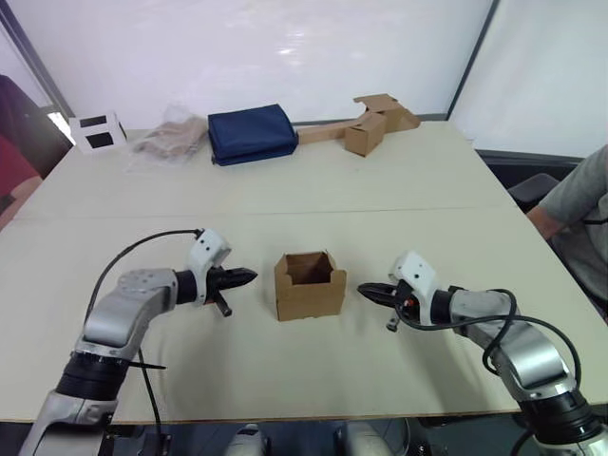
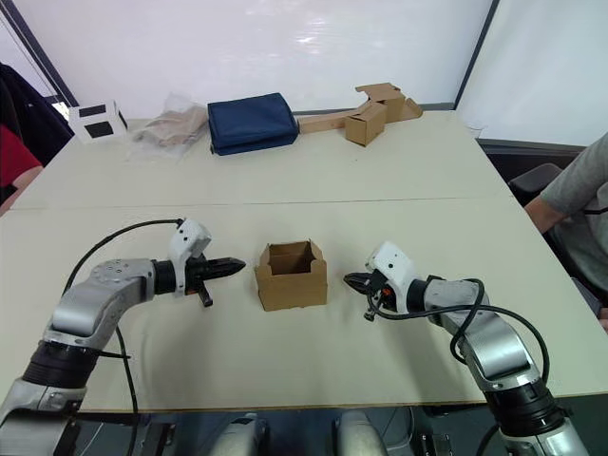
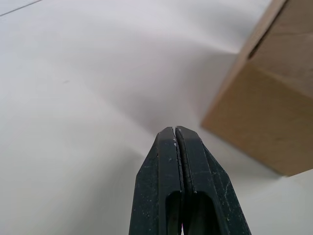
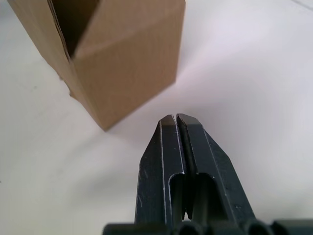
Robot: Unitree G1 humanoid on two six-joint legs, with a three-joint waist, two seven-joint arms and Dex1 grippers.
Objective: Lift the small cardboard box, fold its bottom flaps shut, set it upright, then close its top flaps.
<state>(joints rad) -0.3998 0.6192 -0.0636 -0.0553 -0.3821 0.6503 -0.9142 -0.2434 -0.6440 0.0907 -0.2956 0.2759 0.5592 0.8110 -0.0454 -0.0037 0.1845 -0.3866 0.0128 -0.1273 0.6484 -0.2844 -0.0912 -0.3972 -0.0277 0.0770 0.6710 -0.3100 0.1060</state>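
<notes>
- A pale table (image 1: 399,180) runs up to white wall panels; along its far edge sit a folded navy cloth (image 1: 252,134), a crumpled clear bag (image 1: 171,141), a small white block with dark windows (image 1: 98,131) and a cluster of brown boxes on a cardboard strip (image 1: 366,123). A person's grey sleeve (image 1: 579,204) shows at the robot's right.
- The small cardboard box (image 1: 310,286) stands upright on the table near the front, between the two arms, its open end facing up.
- The top flaps (image 1: 306,259) stand up around the opening, none folded in, so closing them is plainly not done.
- The box rests squarely on its base, so I'd judge the bottom is probably already folded shut, though the underside is hidden.
- The left gripper (image 1: 245,277) is clenched with nothing in it, near the box's left side but apart from it.
- The right gripper (image 1: 366,290) is likewise pressed closed and empty, near the right wall, not touching.
- The head views give the layout and the open top; the right wrist view adds a close look at a box corner with a dark gap where a flap meets the wall, and each wrist view shows its fingers (image 4: 171,142) meeting tip to tip.
</notes>
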